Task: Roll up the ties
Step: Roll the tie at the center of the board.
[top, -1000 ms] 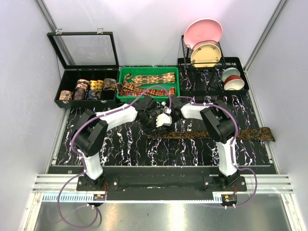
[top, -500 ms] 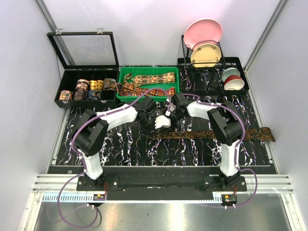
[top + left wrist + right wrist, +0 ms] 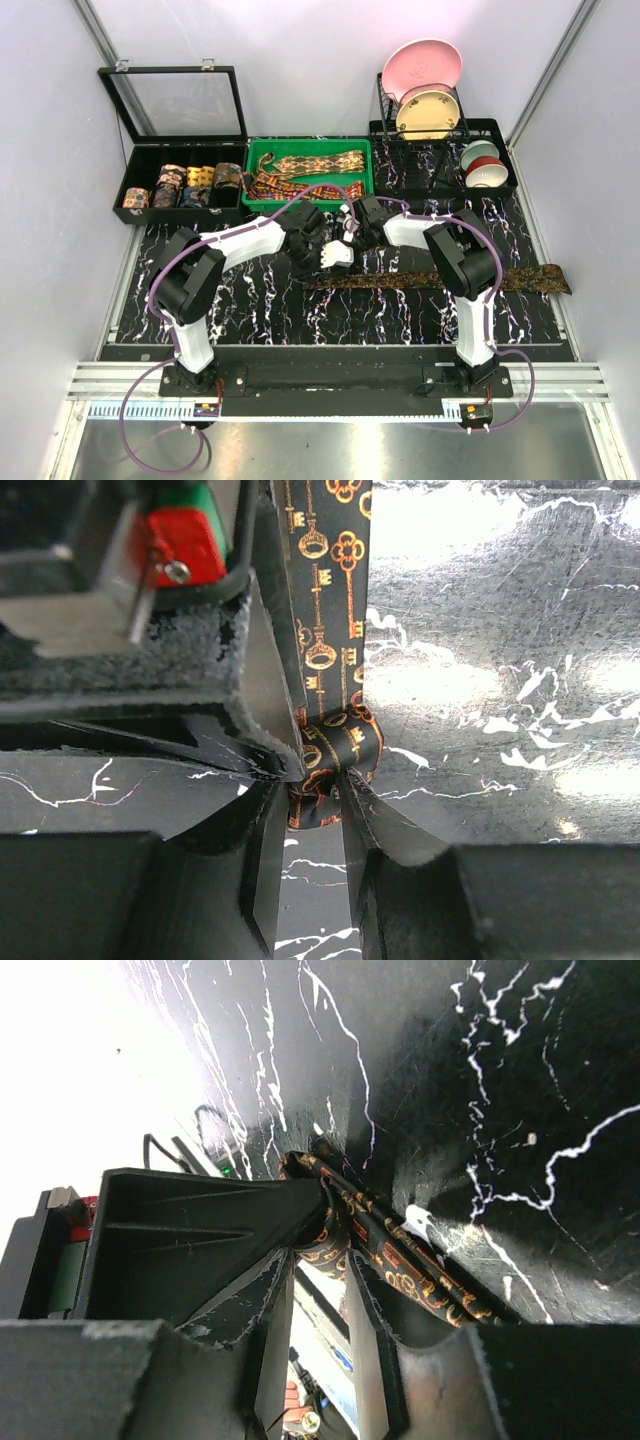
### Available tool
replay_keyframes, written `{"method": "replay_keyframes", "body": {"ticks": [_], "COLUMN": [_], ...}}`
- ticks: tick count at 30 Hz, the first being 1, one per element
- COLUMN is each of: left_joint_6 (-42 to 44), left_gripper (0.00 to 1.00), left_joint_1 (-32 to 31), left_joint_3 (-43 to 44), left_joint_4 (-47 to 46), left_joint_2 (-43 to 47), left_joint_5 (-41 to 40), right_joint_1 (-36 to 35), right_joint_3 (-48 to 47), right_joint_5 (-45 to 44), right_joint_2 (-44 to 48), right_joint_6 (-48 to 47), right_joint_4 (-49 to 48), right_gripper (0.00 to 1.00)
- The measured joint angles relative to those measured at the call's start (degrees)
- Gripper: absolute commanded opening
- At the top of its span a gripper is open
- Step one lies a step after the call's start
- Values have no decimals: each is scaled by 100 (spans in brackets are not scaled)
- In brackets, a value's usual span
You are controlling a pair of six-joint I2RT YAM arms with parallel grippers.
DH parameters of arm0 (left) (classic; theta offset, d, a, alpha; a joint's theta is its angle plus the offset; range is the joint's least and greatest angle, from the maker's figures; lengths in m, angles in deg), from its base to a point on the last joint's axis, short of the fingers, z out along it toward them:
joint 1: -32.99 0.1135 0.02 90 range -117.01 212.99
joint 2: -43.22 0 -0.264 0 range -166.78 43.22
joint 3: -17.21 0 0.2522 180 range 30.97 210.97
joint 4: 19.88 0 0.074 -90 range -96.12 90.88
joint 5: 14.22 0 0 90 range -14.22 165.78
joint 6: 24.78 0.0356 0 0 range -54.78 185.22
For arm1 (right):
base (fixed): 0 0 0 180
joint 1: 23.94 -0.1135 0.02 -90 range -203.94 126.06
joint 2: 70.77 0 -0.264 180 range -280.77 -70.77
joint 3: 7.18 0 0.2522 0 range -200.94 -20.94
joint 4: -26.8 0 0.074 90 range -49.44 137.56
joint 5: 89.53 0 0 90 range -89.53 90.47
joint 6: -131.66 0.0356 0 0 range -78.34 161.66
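The key-patterned tie [image 3: 480, 277] lies flat across the counter [image 3: 250, 310], its wide end near the right edge and its narrow end curled into a first small turn at the middle. Your left hand [image 3: 315, 830] is closed almost to nothing on that curl. Your right hand [image 3: 320, 1300] pinches the same curl from the other side, its fingers just as narrow.

By my reading the roll is barely begun, with nearly the whole length left to wind. Finished coils [image 3: 185, 180] sit in the black case [image 3: 135, 160], and loose ties [image 3: 310, 160] wait in the green tray [image 3: 258, 150].

The two hands crowd each other, with the tray's front wall just behind them. The counter towards the arm bases looks open, and the tie itself marks a free lane rightward.
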Motion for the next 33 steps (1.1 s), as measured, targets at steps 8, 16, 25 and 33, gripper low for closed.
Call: {"method": "replay_keyframes", "body": {"ticks": [8, 16, 25, 33], "left_joint_6": [22, 37, 107, 129], "left_gripper": [30, 30, 30, 30], "left_joint_1": [0, 0, 13, 68], "left_joint_3": [0, 0, 0, 0], "left_joint_4": [70, 177, 175, 177], "left_joint_2": [-2, -13, -13, -13], "left_joint_5": [-2, -17, -11, -17], "right_joint_1": [-52, -101, -109, -109], "right_joint_3": [22, 385, 1012, 1034], "right_joint_5": [-2, 96, 155, 269], "right_joint_2": [-11, 0, 96, 98], "right_joint_6": [31, 354, 962, 1193], "right_joint_4": [-57, -658, -1696, -2083], "right_gripper": [34, 36, 35, 35]}}
